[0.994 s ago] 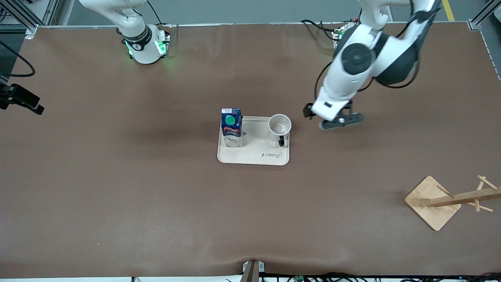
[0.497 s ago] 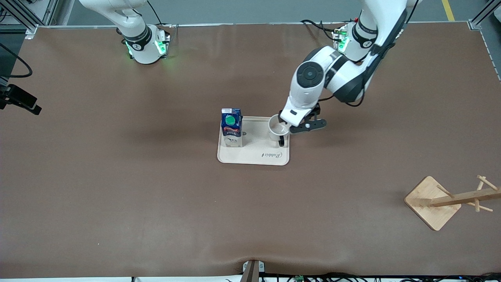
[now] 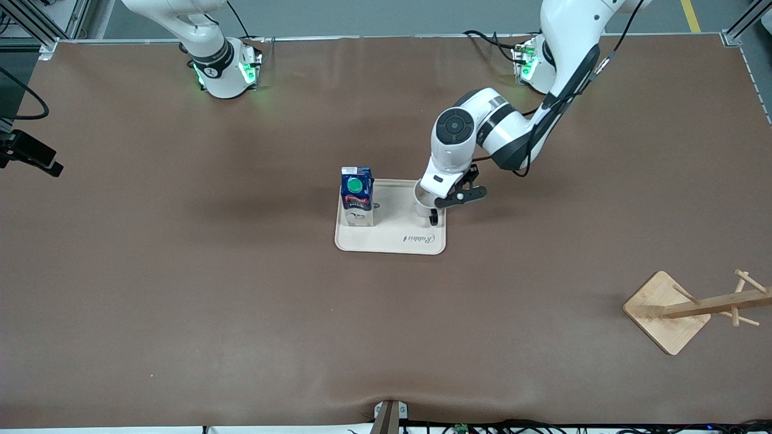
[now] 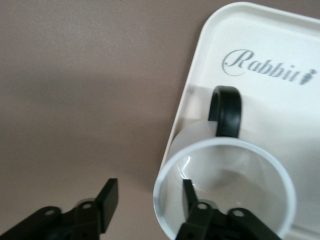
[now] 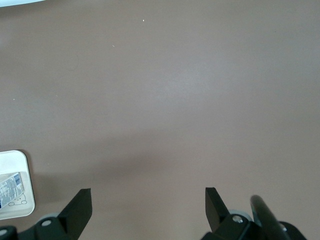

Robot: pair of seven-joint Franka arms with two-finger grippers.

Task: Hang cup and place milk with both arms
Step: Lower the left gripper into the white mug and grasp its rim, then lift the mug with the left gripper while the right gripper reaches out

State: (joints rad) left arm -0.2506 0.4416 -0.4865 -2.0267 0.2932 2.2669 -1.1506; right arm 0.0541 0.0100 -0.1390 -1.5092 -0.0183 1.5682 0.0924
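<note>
A: Front view. Report on tray contents.

B: Cream tray [image 3: 386,244] at mid-table, printed lettering on the edge nearest the front camera. Milk [image 3: 356,196] upright on the tray, at the corner toward the right arm's end and farther from the front camera. Cup [image 3: 425,204] upright on the same tray, at the end toward the left arm, black handle turned toward the front camera. Wooden cup rack [image 3: 687,308] on the table well apart from the tray, toward the left arm's end and nearer the front camera.

A: Arms?

B: Left arm reaching from its base down to the tray; left gripper [image 3: 439,196] directly at the cup, covering most of its mouth. Right arm waiting, only the base, lower links and gripper shown, well away from the tray.

A: Left wrist view.

B: Left gripper [image 4: 148,197] spread wide, straddling the cup [image 4: 225,187] wall: one fingertip [image 4: 189,192] inside the mouth, the other outside over bare table off the tray [image 4: 260,45] edge. No squeeze on the wall seen. Handle pointing at the tray's lettering.

A: Right wrist view.

B: Right gripper [image 5: 148,206] parted, nothing between the fingers, over bare brown table. One corner of the tray [image 5: 20,160] at the frame edge, with a sliver of the milk [image 5: 11,185] carton's white printed lower part on it.
</note>
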